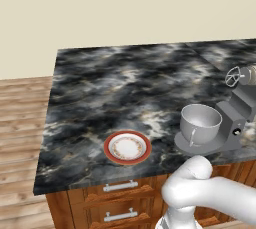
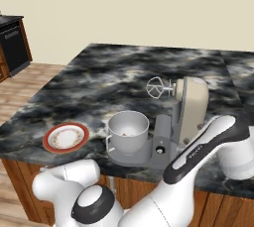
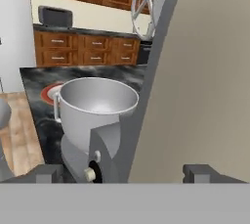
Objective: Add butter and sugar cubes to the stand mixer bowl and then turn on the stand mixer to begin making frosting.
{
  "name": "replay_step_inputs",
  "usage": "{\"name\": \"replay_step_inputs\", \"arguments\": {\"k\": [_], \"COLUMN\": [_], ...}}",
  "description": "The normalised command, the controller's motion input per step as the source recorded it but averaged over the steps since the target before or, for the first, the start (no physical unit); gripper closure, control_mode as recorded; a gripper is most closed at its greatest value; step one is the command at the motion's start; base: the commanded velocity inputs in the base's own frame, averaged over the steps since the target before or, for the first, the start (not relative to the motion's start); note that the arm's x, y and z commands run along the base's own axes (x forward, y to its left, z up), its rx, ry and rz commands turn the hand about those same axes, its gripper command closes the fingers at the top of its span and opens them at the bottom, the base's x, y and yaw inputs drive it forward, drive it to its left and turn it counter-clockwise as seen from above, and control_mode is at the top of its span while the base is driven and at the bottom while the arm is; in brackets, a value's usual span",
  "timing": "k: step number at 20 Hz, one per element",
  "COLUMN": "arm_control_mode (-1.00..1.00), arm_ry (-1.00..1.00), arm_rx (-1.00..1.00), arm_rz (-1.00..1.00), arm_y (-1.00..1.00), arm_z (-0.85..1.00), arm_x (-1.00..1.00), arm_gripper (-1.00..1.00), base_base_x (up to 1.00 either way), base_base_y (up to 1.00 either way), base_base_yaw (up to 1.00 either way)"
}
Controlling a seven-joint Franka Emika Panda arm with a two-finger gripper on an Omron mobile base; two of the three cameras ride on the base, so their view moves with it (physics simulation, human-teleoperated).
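1. The gripper has only its two dark fingertips in sight at the bottom of the hand view, standing wide apart with nothing between them; the jaws are open.
2. Straight ahead of the jaws, close up, rises the grey-bodied stand mixer with its beige tilting head; its small knob sits just to the right of the left fingertip.
3. The wire whisk is lifted clear of the bowl.
4. The shiny silver metal bowl with a side handle sits on the mixer base, ahead-left of the jaws; small tan specks lie inside, too small to identify.
5. A red-rimmed white plate rests beyond the bowl near the edge of the black marbled counter.
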Motion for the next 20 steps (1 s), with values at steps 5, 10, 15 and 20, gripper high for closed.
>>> {"name": "replay_step_inputs", "arguments": {"k": [5, 10, 15, 20], "arm_control_mode": [-1.0, -1.0, -1.0, -1.0], "arm_ry": [0.0, 0.0, 0.02, 0.11], "arm_rx": [-0.19, -0.22, -0.25, -0.32], "arm_rz": [0.16, 0.09, 0.03, 0.01], "arm_y": [0.65, 0.73, 0.84, 0.98], "arm_z": [0.33, 0.28, 0.01, -0.04], "arm_x": [-0.04, -0.08, 0.0, 0.0], "arm_gripper": [-1.0, -1.0, -1.0, -1.0], "base_base_x": [0.0, 0.0, 0.0, 0.0], "base_base_y": [0.0, 0.0, 0.0, 0.0], "base_base_yaw": [0.0, 0.0, 0.0, 0.0]}}
